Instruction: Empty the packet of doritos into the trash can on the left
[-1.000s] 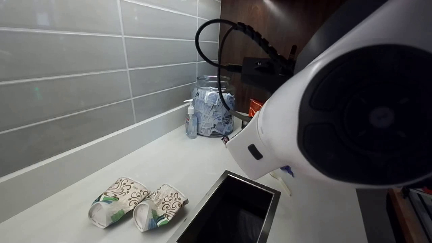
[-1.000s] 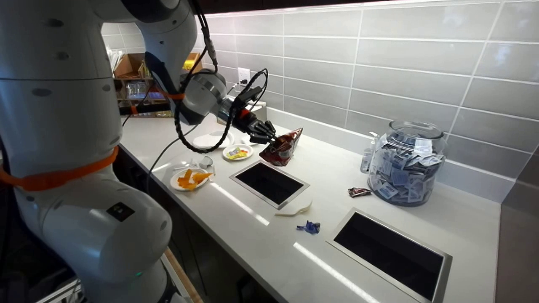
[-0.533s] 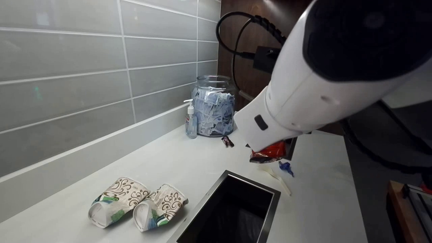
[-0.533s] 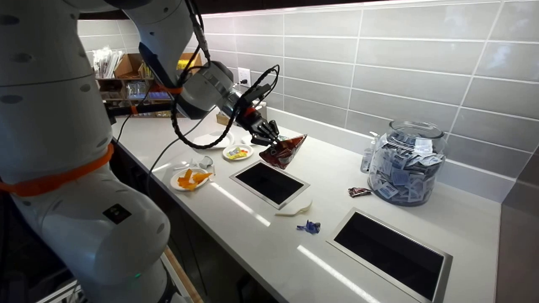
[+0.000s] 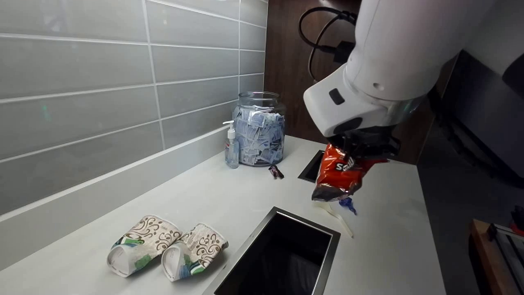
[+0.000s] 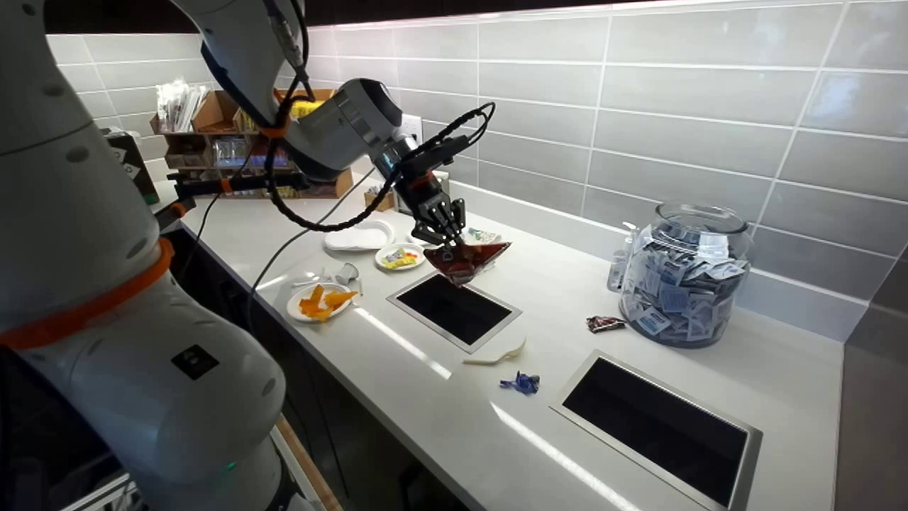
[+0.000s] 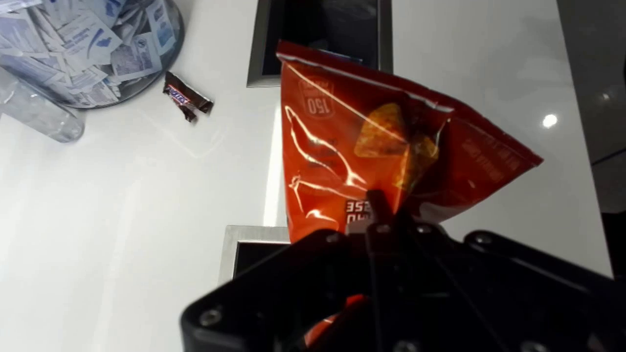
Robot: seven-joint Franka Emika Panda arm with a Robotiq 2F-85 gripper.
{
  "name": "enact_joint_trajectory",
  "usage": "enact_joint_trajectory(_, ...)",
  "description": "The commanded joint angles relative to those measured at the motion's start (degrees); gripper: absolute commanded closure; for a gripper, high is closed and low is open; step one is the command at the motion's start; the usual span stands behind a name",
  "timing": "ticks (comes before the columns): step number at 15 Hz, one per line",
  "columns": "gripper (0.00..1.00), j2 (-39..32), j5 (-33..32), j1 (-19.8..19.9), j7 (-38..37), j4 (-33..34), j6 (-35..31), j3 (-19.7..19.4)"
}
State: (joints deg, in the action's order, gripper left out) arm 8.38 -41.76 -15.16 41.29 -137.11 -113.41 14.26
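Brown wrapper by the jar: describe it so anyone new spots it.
Find the big glass jar stuffed with sachets. On the white counter, just off its base, lies a small printed wrapper. Unlike the clear, upright pump bottle nearby, it is dark brown.

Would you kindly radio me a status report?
Black gripper clamped on glossy red Doritos packet. Held aloft. White plastic fork near steel-rimmed opening, probably not blocking.

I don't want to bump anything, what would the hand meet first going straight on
Beyond the packet the hand grips, probably the counter, possibly the nearest bin; the packet hides the spot, and depth is unclear.
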Motion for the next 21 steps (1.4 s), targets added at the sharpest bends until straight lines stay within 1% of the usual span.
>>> enact_joint_trajectory(1,1.00,5.8,7.8,-0.5,1.4,-4.9,-1.7,-1.8)
enact_joint_trajectory(3,1.00,8.0,11.4,-0.7,0.4,-6.6,-2.4,-2.4)
enact_joint_trajectory(8,1.00,14.3,17.8,-0.7,-9.3,-13.0,-7.5,-3.5)
enact_joint_trajectory(9,0.99,10.0,15.0,-0.4,-6.2,-8.4,-4.5,-3.0)
enact_joint_trajectory(11,0.99,11.8,16.1,-0.6,-8.1,-10.4,-5.6,-3.2)
enact_joint_trajectory(15,0.99,12.9,16.4,-0.7,-8.9,-11.3,-5.7,-3.3)
enact_joint_trajectory(17,1.00,13.3,22.2,-0.3,-9.5,-11.4,-4.6,-5.7)
enact_joint_trajectory(21,1.00,15.9,28.9,1.1,-9.9,-14.5,-6.5,-10.3)
